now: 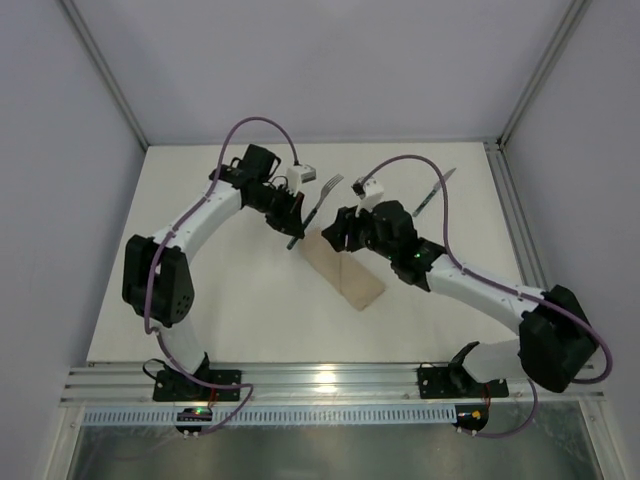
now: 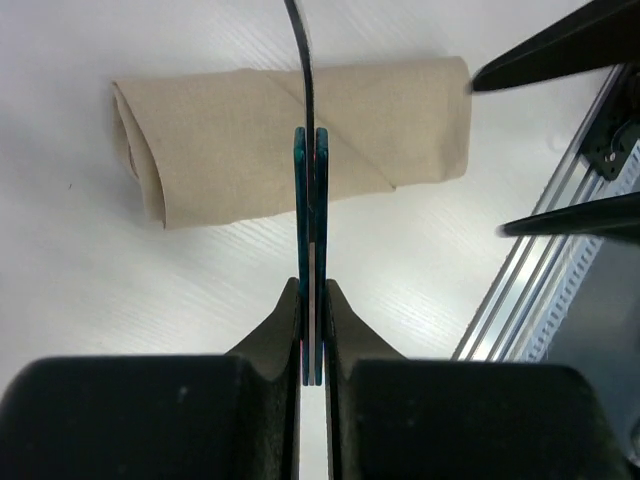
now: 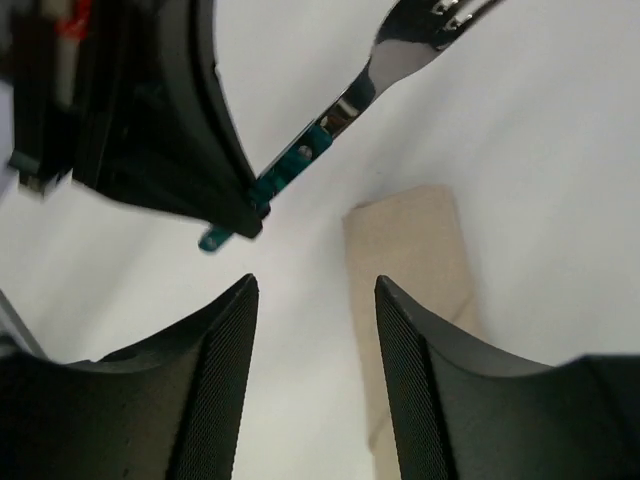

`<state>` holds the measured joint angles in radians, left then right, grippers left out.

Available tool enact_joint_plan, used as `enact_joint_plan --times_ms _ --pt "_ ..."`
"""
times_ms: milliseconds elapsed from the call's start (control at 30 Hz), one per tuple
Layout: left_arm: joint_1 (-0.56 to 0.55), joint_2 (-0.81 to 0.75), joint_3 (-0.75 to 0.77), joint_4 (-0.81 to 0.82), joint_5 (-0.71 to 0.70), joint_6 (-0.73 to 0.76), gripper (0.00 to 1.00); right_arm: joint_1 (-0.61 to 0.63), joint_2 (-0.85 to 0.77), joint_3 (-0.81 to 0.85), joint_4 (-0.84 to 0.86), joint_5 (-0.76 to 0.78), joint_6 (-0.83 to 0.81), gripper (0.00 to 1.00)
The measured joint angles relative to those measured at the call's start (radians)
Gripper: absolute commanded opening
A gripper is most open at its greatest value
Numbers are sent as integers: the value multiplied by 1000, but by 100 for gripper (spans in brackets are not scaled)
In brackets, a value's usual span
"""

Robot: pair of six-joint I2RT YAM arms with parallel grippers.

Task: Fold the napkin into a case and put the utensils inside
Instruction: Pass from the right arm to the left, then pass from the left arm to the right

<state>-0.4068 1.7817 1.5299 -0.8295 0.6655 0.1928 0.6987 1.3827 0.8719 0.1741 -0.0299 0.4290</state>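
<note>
The napkin lies folded as a narrow beige case (image 1: 345, 268), running diagonally in the middle of the table. My left gripper (image 1: 290, 212) is shut on the fork (image 1: 318, 200) by its teal handle (image 2: 310, 200), just above the case's far end (image 2: 300, 135). The fork's silvery head (image 3: 400, 60) points toward the back. My right gripper (image 1: 341, 228) stands open right beside it, nothing between its fingers (image 3: 315, 290), with the case's end (image 3: 410, 260) under them. The knife (image 1: 432, 195) lies on the table at the back right.
The left gripper's dark body (image 3: 170, 120) is close to the left of the right gripper's fingers. Those fingers (image 2: 545, 60) reach into the left wrist view at the right. An aluminium rail (image 1: 320, 385) runs along the table's near edge, and frame posts stand at the back corners.
</note>
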Motion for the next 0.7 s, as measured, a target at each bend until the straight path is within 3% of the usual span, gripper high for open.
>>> enact_joint_plan --times_ms 233,333,500,700 --pt "20 26 1 -134 57 129 0 12 -312 -118 -63 -186 -729 62" --pt "18 36 1 -198 74 179 0 22 -362 -139 -96 -290 -1049 63" --pt "3 38 1 -281 91 238 0 73 -241 -83 -187 -366 -1455 63" --pt "-31 38 1 -324 101 269 0 131 -51 -2 -229 -373 -1680 63"
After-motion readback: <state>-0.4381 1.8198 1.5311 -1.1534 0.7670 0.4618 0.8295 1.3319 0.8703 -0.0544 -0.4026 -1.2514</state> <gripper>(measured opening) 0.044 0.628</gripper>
